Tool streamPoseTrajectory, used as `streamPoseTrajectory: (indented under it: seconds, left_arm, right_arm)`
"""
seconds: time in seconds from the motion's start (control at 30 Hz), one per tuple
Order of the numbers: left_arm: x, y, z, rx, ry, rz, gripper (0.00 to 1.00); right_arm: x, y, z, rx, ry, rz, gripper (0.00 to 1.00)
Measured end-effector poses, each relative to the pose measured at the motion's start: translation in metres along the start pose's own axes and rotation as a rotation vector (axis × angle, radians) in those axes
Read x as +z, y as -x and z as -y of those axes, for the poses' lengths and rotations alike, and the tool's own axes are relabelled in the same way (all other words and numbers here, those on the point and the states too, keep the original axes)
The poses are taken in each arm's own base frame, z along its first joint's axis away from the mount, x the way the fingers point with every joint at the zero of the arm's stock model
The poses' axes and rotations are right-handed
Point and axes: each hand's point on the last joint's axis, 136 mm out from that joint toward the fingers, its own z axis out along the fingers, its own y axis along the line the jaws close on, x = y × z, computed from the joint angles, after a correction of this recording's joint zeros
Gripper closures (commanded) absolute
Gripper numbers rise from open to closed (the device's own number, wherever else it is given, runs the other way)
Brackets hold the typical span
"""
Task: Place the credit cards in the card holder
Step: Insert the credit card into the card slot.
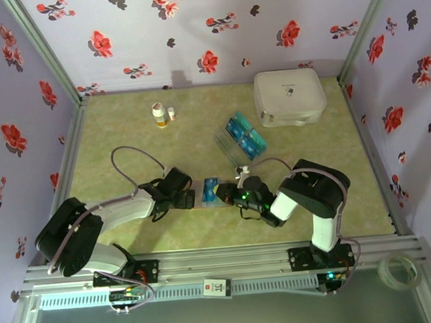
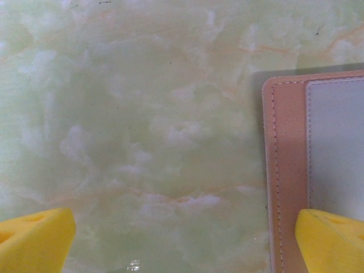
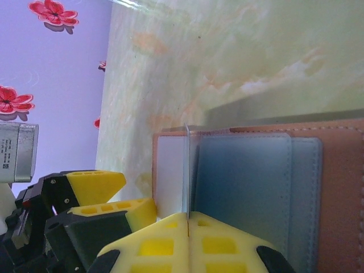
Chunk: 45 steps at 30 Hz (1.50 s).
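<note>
Left wrist: tabletop [image 2: 142, 114] beside card holder [image 2: 287, 170]

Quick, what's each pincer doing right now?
Left pincer: open, holding nothing.
Right pincer: closed on a thin blue-teal credit card, seen edge-on.

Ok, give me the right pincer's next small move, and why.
Probably ease the right pincer forward so the card it pinches edge-on slides into a pocket of the card holder: the card stands over the pockets, and the open left pincer sits at the holder's edge.
</note>
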Motion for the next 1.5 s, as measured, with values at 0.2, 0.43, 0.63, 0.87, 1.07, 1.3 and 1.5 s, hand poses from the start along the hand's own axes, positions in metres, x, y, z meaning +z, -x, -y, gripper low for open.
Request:
streamPoseTrajectory:
  seconds: [0.2,0.43,0.63,0.87,1.07,1.3,1.5]
  left_arm:
    - [0.000,0.000,0.000,0.000,0.000,0.000,0.00]
    - [0.000,0.000,0.000,0.000,0.000,0.000,0.00]
    - [0.000,0.000,0.000,0.000,0.000,0.000,0.00]
    - [0.000,0.000,0.000,0.000,0.000,0.000,0.00]
    - [0.000,0.000,0.000,0.000,0.000,0.000,0.00]
    - [0.000,0.000,0.000,0.000,0.000,0.000,0.00]
    - [0.000,0.000,0.000,0.000,0.000,0.000,0.00]
  right_arm:
    - [-0.003,-0.003,0.004,0.007,-0.001,-0.002,1.00]
    - [-0.003,-0.004,0.004,0.005,0.006,-0.004,1.00]
    - [-0.002,-0.005,0.005,0.006,0.010,-0.004,1.00]
    - [-0.002,-0.006,0.005,0.012,0.015,-0.009,1.00]
    - [-0.002,-0.008,0.003,0.016,0.021,-0.023,1.00]
    - [-0.002,-0.011,0.003,0.019,0.025,-0.032,1.00]
    - [-0.002,-0.011,0.003,0.019,0.024,-0.035,1.00]
